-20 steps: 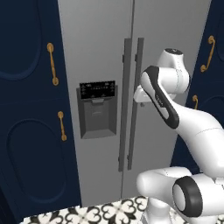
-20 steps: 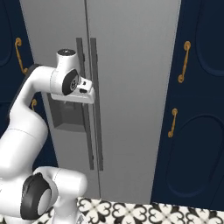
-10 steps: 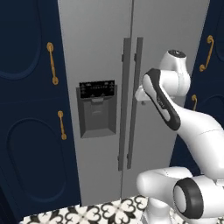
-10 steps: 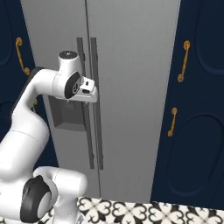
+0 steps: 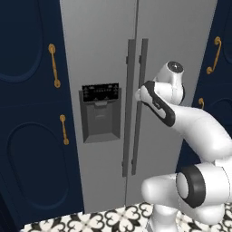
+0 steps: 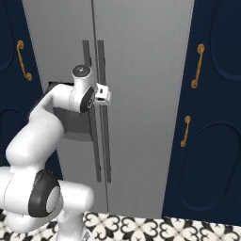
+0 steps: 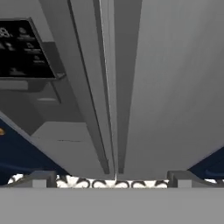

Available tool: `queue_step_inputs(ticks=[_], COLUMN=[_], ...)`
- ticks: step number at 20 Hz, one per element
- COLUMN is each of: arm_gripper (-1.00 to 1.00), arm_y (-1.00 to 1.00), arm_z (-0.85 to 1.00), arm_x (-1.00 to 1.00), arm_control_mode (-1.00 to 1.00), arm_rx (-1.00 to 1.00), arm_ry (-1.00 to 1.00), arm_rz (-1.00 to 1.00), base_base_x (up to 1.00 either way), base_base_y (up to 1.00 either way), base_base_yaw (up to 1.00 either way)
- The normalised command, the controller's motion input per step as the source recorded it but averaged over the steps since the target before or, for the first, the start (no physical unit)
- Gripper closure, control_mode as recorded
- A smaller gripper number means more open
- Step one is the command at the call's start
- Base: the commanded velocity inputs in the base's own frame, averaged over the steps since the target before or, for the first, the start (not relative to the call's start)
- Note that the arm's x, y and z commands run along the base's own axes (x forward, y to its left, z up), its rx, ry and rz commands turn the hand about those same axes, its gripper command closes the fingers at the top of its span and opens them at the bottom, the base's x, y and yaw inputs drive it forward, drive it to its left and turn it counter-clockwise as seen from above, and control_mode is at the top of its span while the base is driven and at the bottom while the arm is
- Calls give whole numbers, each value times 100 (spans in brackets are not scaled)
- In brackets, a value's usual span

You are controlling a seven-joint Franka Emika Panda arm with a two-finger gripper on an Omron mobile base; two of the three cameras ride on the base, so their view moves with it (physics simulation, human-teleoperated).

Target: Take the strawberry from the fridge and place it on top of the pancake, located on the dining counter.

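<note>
**Gripper at the fridge handles**

While the fridge is shut, the gripper is held in front of its handles. In the hand view the fingertips are spread wide, with both handles seen between them. The dispenser is set left of the handles. Navy cabinets are seen on both sides.
</note>
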Motion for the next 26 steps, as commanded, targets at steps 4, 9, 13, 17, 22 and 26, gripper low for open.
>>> queue_step_inputs(ticks=[4, 9, 13, 17, 22, 26], arm_gripper=[-100, -100, -100, -100, -100, -100], arm_y=[1, -1, -13, -24, 0, 3], arm_z=[-7, 0, 0, 0, 0, 0], arm_x=[78, 51, 47, 31, 26, 27], arm_control_mode=[-100, -100, -100, -100, -100, -100], arm_rx=[0, 0, 0, 0, 0, 0], arm_ry=[-8, -5, 0, 0, -1, -7], arm_rz=[-12, -11, 0, 8, 5, 1], base_base_x=[0, 0, 0, 0, 0, 0], base_base_y=[0, 0, 0, 0, 0, 0], base_base_yaw=[0, 0, 0, 0, 0, 0])
